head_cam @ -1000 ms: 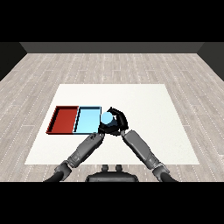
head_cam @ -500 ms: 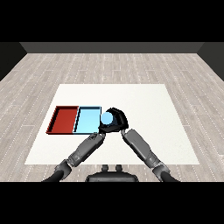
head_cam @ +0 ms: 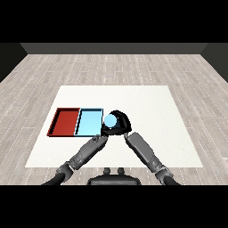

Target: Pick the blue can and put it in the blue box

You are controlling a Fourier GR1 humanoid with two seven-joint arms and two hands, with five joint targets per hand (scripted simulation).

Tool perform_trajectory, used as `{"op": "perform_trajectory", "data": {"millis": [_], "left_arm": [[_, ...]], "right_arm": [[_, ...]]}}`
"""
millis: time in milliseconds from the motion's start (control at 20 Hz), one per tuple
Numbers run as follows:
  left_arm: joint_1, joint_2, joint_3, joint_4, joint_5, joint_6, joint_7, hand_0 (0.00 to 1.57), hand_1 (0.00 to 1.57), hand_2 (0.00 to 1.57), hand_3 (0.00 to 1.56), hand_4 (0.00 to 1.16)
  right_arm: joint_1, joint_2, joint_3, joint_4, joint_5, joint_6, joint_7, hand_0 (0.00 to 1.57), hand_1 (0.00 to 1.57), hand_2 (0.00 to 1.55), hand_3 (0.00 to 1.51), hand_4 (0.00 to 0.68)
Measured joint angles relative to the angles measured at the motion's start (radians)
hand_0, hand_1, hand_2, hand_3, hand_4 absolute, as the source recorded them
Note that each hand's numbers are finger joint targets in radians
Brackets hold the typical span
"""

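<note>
Head view. A white tabletop (head_cam: 147,111) fills the middle of the frame, set on a floor (head_cam: 111,71) of pale grey wood planks that runs back to a dark wall (head_cam: 114,48) along the top. At centre left lie a red tray (head_cam: 57,122) and, touching its right side, a light blue tray (head_cam: 83,122). Just right of the blue tray's right edge, the right hand (head_cam: 121,125) curls round the blue can (head_cam: 110,120). The left hand (head_cam: 105,132) sits directly below the can; whether its fingers are curled or straight cannot be told.
</note>
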Motion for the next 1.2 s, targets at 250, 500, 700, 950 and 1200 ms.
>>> {"op": "perform_trajectory", "data": {"millis": [250,500,700,950,1200], "left_arm": [[-0.003,-0.004,0.021,0.018,-0.015,-0.007,-0.010,1.57,1.57,1.56,1.47,1.14],[0.010,0.006,0.033,-0.017,-0.054,-0.001,0.028,1.57,1.57,1.57,1.48,1.14],[0.013,-0.003,0.048,-0.012,-0.059,-0.014,0.019,1.57,1.57,1.57,1.49,1.15],[0.003,-0.012,0.079,0.014,-0.072,-0.029,0.005,1.57,1.57,1.57,1.49,1.15],[0.024,-0.009,0.124,0.017,-0.066,-0.054,-0.005,1.57,1.57,1.57,1.48,1.15]], "right_arm": [[-0.005,0.005,0.000,0.006,0.057,-0.025,0.039,0.00,0.00,0.00,0.00,0.000],[-0.021,0.007,0.008,0.032,0.072,-0.037,0.039,0.00,0.00,0.00,0.00,0.000],[-0.008,0.008,-0.001,0.017,0.091,-0.029,0.052,0.00,0.00,0.00,0.00,0.000],[0.005,0.007,-0.063,-0.012,0.103,-0.029,0.070,0.00,0.00,0.00,0.00,0.000],[0.025,-0.004,-0.164,-0.086,0.012,0.033,0.082,0.00,0.00,0.00,0.00,0.000]]}}
